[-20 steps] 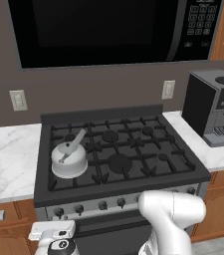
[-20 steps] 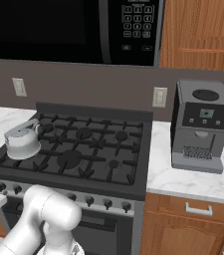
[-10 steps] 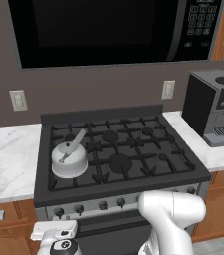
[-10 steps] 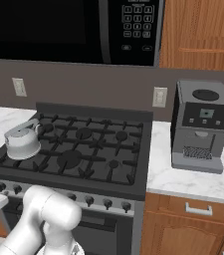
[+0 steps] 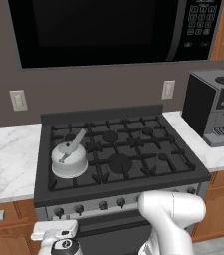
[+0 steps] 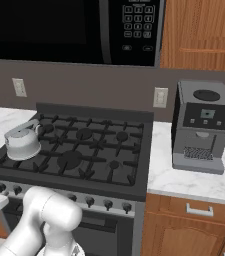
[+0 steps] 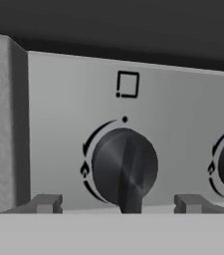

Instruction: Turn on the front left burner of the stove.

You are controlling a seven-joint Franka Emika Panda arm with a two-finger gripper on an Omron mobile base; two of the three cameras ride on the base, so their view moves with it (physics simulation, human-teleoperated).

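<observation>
Now open, gripper (image 7: 118, 203) fingertips wide on either side of the stove (image 7: 133, 99) knob (image 7: 125, 167), apart from it.

The stove (image 5: 118, 172) was dark grey with black grates and a silver front strip; its knob (image 7: 125, 167) was black, with a small black square outline printed on the strip at 12 o'clock of it. A pale silver-grey kettle (image 5: 69, 159) sat at 9 o'clock on the stove. The counter (image 5: 6, 154) was white marble with grey veining. The microwave (image 5: 108, 30) was black, the coffee machine (image 6: 201, 125) grey, the cabinets (image 6: 199, 30) warm brown wood.
</observation>
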